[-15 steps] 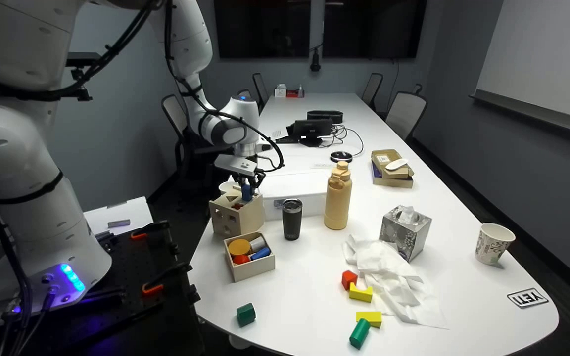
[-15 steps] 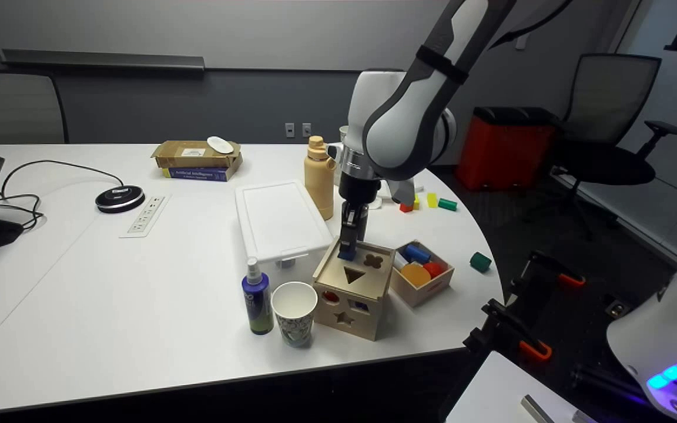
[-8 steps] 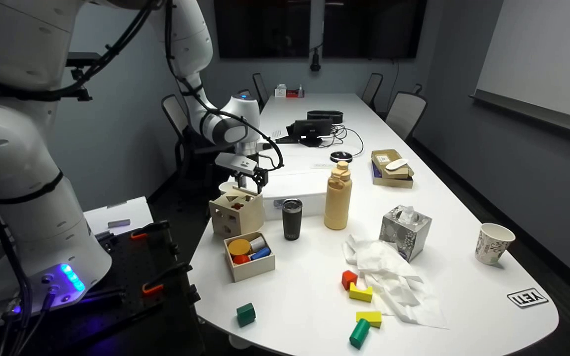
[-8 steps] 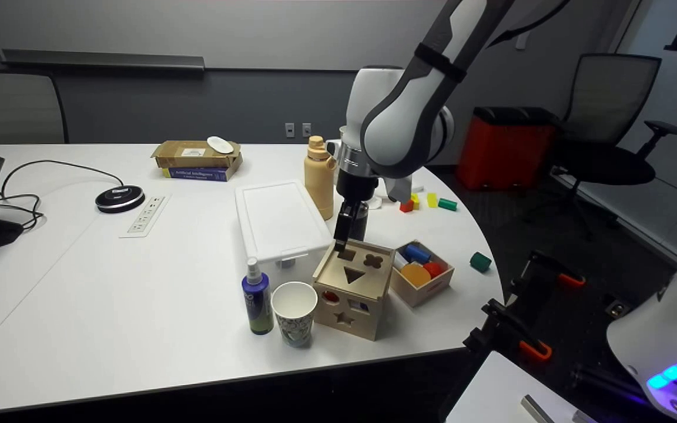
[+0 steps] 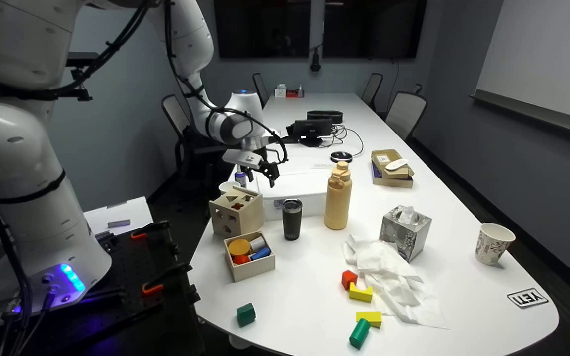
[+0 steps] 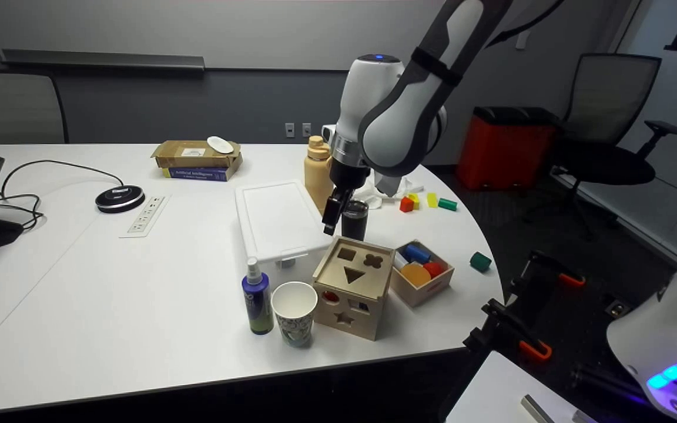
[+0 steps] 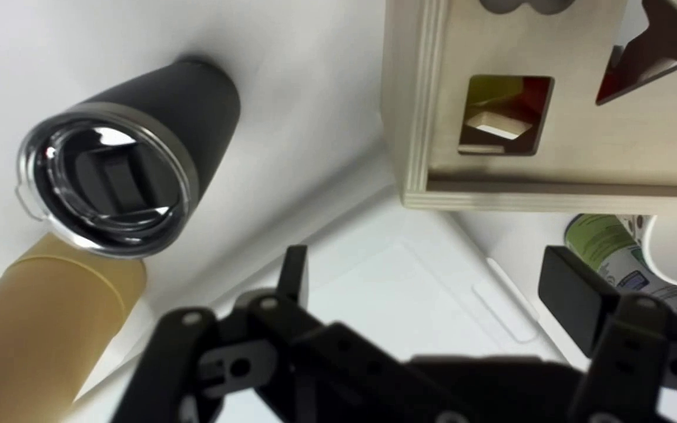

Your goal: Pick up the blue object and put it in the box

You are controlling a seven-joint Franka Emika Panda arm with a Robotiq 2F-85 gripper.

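Observation:
The light wooden box [image 6: 376, 279] stands near the table edge in both exterior views, cut-outs facing up and sideways. Seen from the wrist, its top face [image 7: 585, 144] fills the upper right; yellow, red and bare-wood pieces show through the square hole. The blue object is hidden or out of view. My gripper [image 5: 261, 182] is just off the box's side, above the white lidded bin. Its black fingers [image 7: 573, 294] are spread wide in the wrist view, with nothing between them.
Beside the box are a dark tumbler [image 6: 354, 223], the white bin [image 6: 282, 220], a paper cup [image 6: 295, 317], a spray bottle [image 6: 257, 302] and a low tray [image 5: 254, 270] of coloured blocks. A tan bottle [image 5: 338, 202] rises behind the tumbler. Loose blocks lie farther along the table.
A second ago the gripper held the blue object at the box's square top hole. It opened, the object vanished from sight, and the gripper rose and shifted off toward the white bin.

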